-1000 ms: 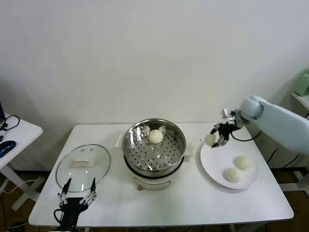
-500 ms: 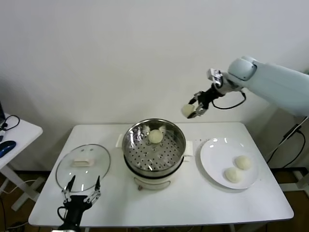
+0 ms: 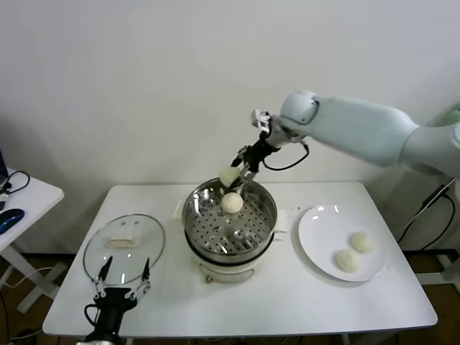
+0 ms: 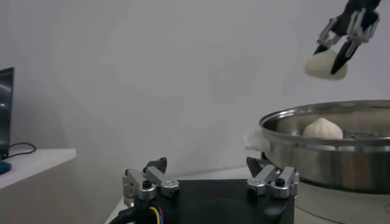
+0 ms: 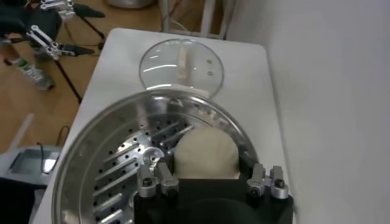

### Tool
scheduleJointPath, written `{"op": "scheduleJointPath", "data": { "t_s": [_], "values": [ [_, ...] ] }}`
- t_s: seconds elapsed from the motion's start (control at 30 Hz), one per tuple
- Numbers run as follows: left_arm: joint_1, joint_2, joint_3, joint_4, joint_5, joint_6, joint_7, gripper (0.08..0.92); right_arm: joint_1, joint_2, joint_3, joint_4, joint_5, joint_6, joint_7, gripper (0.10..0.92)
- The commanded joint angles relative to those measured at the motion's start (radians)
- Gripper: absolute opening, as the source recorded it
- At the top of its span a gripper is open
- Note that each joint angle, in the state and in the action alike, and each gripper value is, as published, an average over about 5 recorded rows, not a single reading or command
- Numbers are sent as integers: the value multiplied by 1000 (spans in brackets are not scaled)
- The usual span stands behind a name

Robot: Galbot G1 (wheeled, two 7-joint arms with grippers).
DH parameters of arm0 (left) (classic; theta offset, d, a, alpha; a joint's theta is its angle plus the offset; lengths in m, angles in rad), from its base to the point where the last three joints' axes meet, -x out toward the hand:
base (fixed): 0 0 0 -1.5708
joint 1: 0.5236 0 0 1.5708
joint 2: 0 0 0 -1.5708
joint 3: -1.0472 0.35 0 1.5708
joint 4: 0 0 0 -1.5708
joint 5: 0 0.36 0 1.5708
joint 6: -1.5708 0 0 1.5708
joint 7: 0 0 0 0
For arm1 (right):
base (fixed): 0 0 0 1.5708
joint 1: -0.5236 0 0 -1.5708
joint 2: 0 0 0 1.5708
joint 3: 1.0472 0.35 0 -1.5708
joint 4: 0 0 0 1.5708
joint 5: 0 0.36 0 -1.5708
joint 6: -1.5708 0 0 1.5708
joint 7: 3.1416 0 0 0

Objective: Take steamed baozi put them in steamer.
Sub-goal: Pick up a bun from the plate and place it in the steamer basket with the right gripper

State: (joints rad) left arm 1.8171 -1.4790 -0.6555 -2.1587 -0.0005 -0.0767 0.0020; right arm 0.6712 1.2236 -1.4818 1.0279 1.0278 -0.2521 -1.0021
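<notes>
We hold one baozi (image 3: 229, 176) in our right claw (image 3: 237, 175), pinched between narrow fingers, just above the steamer (image 3: 230, 219) at its far rim; the basket floor lies straight below, beside the bun already inside (image 3: 231, 203). Our left claw (image 3: 121, 289) waits open, near the steamer's lid (image 3: 123, 249)

Lid (image 3: 123, 248) left of steamer (image 3: 229, 219), plate (image 3: 316, 244) right.
</notes>
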Motion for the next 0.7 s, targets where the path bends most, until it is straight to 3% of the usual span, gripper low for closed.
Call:
{"op": "scheduleJointPath", "data": {
  "t_s": [0.03,0.7],
  "values": [
    [2,-1,1,2,9,-3,1,823,-69,106,-23,-16,-14,-5,9,679],
    [6,-8,-5,16,6,-10,4,823,-164,126,-15,-58,-115,14,1,679]
  ]
}}
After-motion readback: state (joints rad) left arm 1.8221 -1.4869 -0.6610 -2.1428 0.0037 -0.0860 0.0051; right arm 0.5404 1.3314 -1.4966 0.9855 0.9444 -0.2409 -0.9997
